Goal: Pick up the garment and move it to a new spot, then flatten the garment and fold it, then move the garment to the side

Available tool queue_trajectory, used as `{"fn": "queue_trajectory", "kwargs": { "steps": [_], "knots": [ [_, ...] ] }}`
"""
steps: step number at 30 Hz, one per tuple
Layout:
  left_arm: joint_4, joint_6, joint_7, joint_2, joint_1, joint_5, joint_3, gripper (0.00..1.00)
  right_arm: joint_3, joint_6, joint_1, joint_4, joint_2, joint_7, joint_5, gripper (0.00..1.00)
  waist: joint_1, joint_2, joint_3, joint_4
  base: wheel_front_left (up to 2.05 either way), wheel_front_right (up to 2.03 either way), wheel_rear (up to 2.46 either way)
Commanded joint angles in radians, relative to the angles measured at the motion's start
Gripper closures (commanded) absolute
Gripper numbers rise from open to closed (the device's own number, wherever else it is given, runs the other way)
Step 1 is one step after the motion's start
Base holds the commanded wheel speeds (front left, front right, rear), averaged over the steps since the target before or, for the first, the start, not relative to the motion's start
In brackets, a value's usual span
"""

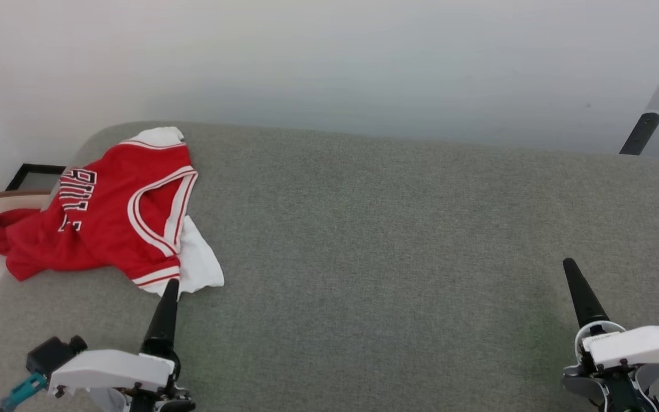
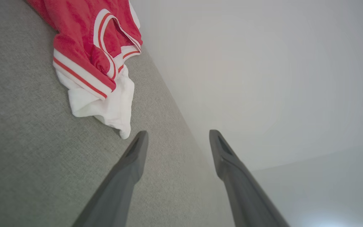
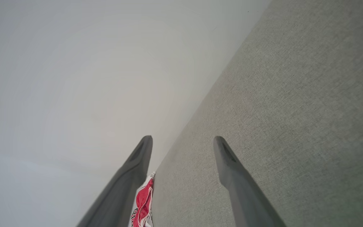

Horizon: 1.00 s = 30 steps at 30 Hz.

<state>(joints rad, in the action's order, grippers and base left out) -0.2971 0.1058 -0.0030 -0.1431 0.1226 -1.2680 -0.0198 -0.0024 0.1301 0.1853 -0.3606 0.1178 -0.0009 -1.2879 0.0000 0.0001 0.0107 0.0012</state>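
Jersey lies crumpled at the far left corner of the grey bench, lettering sideways, one white sleeve spilling toward me and its red tail drooping over the left edge. My left gripper stands wide open and holds nothing. Its fingers point at that sleeve, but are well above the cloth and do not touch it. My right gripper is just as wide open and empty, well apart from the cloth, over the bare right side of the bench. I judge the step in hand to be the first pickup. To do it well I would not pinch the loose sleeve alone, since the jersey would likely trail and twist. Better to slide the left fingers on over the striped armhole trim and close on red body and sleeve together, low enough to catch cloth but not to dig into the padding. The right gripper should cross over and take the far shoulder or neckline, so the jersey lifts spread between two holds. Then lift straight up until the tail clears the edge and carry it to the open middle, where there is room to flatten.
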Motion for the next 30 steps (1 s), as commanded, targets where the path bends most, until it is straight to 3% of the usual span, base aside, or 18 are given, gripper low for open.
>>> {"fn": "queue_trajectory", "kwargs": {
  "steps": [1, 30],
  "knots": [
    [0.012, -0.006, -0.012, -0.016, 0.033, 0.053, 0.008, 0.0, 0.01, 0.0, 0.044, 0.005, 0.011, -0.011, 0.049, 0.0, 0.0, -0.0001, 0.001, 0.0, 0.0, 0.0, 0.0],
    [-0.004, -0.012, -0.109, -0.069, 0.064, 0.542, 0.059, 0.0, -0.014, 0.0, 0.105, -0.045, 0.018, -0.082, 0.648, 0.0, 0.0, -0.0001, 0.016, -0.006, 0.0, 0.0, 0.0]
  ]
}}
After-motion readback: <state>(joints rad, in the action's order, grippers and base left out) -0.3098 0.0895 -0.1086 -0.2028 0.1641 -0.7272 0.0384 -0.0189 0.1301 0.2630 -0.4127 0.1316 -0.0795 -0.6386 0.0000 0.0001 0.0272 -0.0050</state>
